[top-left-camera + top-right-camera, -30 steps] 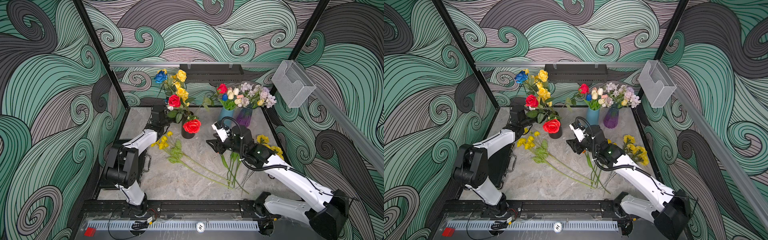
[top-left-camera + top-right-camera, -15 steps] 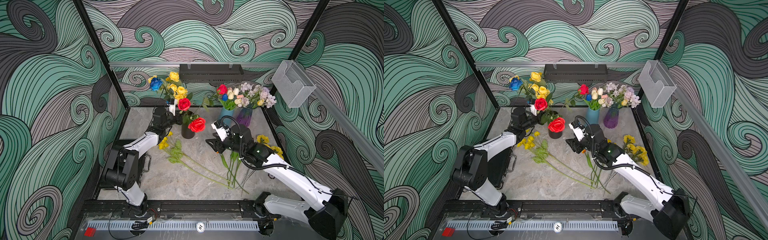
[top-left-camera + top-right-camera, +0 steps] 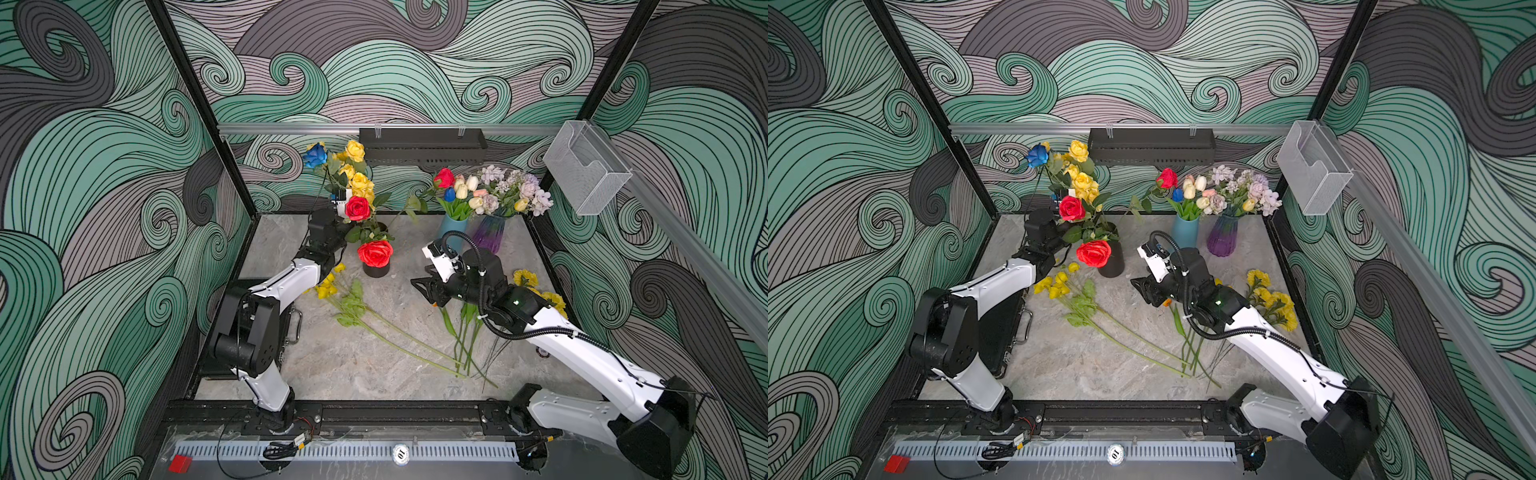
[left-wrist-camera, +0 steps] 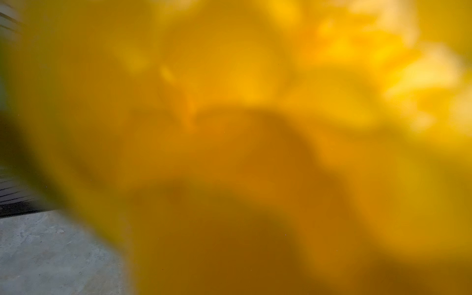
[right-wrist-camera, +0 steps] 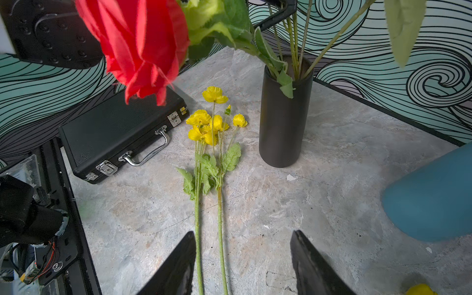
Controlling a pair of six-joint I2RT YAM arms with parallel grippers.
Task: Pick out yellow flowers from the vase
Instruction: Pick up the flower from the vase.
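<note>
Swirled green-and-grey walls enclose the grey marbled bench (image 3: 365, 357). In both top views the left arm (image 3: 291, 276) reaches out, elbow low and wrist tipped upward, into the bouquet in the tall black cylindrical vase (image 3: 376, 271). Over the last second that bouquet has swayed, its red fabric roses (image 3: 375, 252) sliding sideways and partly back, while the vase kept its place. I judge a grip is being sought on the yellow fabric roses (image 3: 360, 183), which still stand in the vase.

The left fingers are buried among the blooms, so I cannot tell how far open they are.

The left wrist view is filled with blurred yellow petals (image 4: 255, 115), close against the lens.

In the right wrist view, the right fingers (image 5: 311, 265) stand wide apart and empty, poised over the stems of the small-bloomed yellow sprays (image 5: 209, 122) already lying on the bench. The right arm has not shifted.
</note>
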